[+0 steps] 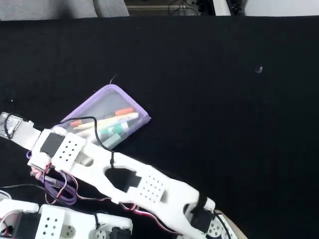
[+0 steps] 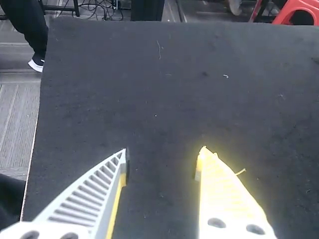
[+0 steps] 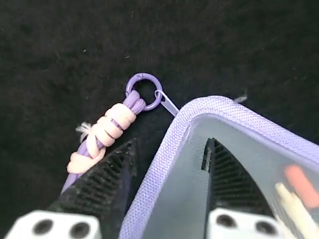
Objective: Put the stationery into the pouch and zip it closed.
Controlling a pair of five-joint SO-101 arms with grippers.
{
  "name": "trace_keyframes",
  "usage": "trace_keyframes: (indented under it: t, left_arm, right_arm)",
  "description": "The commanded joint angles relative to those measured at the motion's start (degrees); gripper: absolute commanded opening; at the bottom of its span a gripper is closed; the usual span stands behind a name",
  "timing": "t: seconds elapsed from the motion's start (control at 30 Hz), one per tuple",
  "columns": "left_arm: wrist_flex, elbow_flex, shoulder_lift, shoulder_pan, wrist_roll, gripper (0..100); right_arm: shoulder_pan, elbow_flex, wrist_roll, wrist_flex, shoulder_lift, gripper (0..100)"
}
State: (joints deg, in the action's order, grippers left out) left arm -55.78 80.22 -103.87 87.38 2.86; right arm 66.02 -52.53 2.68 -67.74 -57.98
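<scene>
The purple pouch with a clear window lies left of centre on the black table, holding several pens. My right arm stretches from the lower right across the pouch's near-left corner. In the right wrist view my right gripper is open and straddles the pouch's purple rim. One finger rests over the clear window; the other lies outside, beside the braided pink-and-purple cord. The cord hangs from a purple ring on the metal zipper tab. My left gripper is open over bare cloth.
The pouch's purple cord lies looped by my right gripper at the near left. The table's left edge drops to the floor close to my left gripper. Open black cloth spreads to the right of the pouch.
</scene>
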Motion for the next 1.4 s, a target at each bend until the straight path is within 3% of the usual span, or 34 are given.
trace_keyframes:
  t: [0.0,0.17,0.4,0.63,1.03,1.23,1.37]
  left_arm:
    - [-0.09,-0.4,-0.44,0.57,0.35,23]
    - [0.18,-0.4,-0.44,0.48,0.35,23]
    - [0.18,-0.4,-0.44,0.4,0.35,23]
    - [0.18,-0.4,-0.44,0.22,0.44,23]
    - [-0.18,-0.4,-0.44,0.31,0.53,23]
    - [-0.26,-0.4,-0.44,0.31,0.7,23]
    - [-0.18,0.22,-0.44,0.22,0.7,23]
  right_arm:
    - [-3.08,-10.07,0.0,-7.47,-3.3,20.5]
    - [-7.65,-21.49,0.62,-18.99,-8.31,20.5]
    - [-10.99,-30.11,10.11,-33.49,-14.2,20.5]
    - [-13.1,-36.97,17.67,-28.31,-15.34,20.4]
    - [-2.02,-42.59,18.9,-11.25,-16.92,20.4]
    - [1.67,-42.33,31.03,-7.38,-21.23,20.4]
    - [1.49,-42.59,33.23,-7.47,-22.11,20.4]
